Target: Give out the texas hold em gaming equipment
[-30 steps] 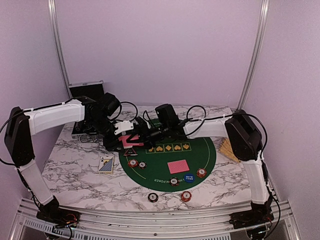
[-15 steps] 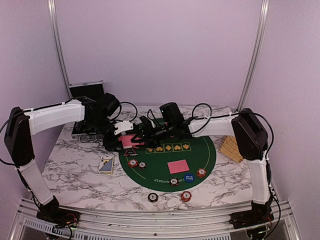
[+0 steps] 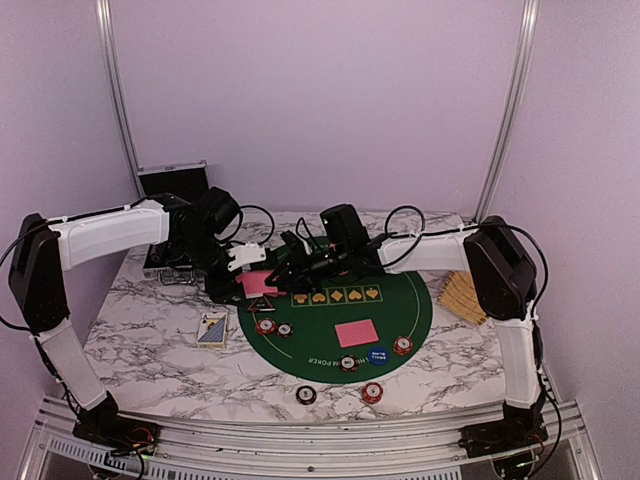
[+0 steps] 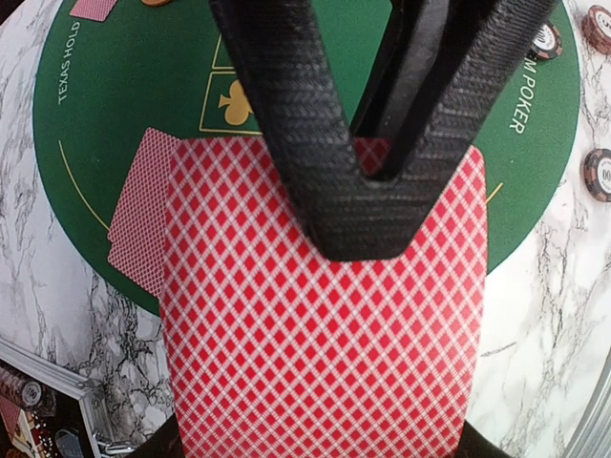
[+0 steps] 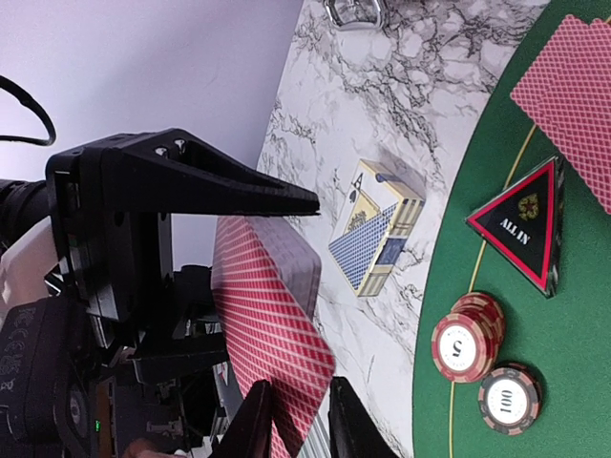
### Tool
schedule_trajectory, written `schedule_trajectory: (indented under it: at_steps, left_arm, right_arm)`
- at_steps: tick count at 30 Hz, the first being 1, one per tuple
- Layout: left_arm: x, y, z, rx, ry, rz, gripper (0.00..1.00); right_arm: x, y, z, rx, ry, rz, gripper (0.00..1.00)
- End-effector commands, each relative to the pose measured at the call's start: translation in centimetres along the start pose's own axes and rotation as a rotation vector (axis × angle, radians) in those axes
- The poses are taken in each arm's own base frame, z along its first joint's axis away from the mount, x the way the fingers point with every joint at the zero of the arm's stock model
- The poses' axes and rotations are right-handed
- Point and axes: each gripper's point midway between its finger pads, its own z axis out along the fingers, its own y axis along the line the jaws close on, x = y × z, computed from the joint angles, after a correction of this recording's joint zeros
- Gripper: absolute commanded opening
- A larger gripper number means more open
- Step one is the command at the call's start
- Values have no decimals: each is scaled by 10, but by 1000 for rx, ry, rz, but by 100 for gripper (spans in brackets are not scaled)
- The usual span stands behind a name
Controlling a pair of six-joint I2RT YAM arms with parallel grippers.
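Pink-red playing cards (image 3: 262, 283), a whole deck by the look of it, are up in the air over the back-left rim of the green felt mat (image 3: 400, 300), closer to the far edge of the bench than the near one.

Left arm (image 3: 110, 228) rises from its base at the near-left corner, bends by the left edge and stretches flat across toward the middle. Right arm (image 3: 420, 255) mirrors it from the near-right corner, so both wrists meet at the deck.

Left gripper (image 3: 250, 275) has the deck clamped, one black finger along each long side. Right gripper (image 5: 301, 420) is nearly closed, its two fingers straddling the deck's edge with only a sliver between them. It looks like it's about to pinch the top card, though I honestly can't tell how many cards it'll get.

Those fingers are matte black with a ribbed, printed-looking texture. From the left wrist view they taper to a blunt V over the diamond-lattice card backs.

Down on the felt there's a black triangular marker (image 5: 520, 229) with a red border reading ALL IN. A short stack of dark-red poker chips (image 5: 463, 343) with white edge marks sits just beside it. There are also some face-down cards (image 3: 356, 333) nearer the middle. A blue card box (image 5: 377, 234) lies on the marble just off the felt's left rim.
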Motion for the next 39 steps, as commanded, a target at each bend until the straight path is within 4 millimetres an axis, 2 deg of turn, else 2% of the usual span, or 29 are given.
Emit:
schedule_trajectory:
  at_steps: [1,8,13,14,18,21,27,32,39]
  left_arm:
    - [-1,-1,-6,-8,-10,11,0]
    - [1,1,-4,-9,-3,8,0]
    - [1,2,-4,-11,-2,7,0]
    - [2,2,-4,-11,0,6,0]
    - [2,2,-4,-11,-3,6,0]
    - [1,2,-4,-11,-5,4,0]
    - [2,2,-4,-9,-2,3,0]
    - [2,2,-5,-11,-4,2,0]
    - [2,2,-6,-14,-6,2,0]
  right_arm:
    - [-10,24,-18,-10,-36,-41,19]
    - [-10,19,-26,10,-51,-31,9]
    - [-8,21,-27,-12,-49,-23,6]
    - [-8,21,-27,-18,-48,-21,8]
    - [-6,18,-24,-22,-41,-11,29]
    - [-4,15,-20,-25,-36,-4,36]
    - [-1,16,-8,-44,-20,1,32]
    - [-1,18,-2,-57,-14,3,24]
    - [0,18,0,-71,-10,7,22]
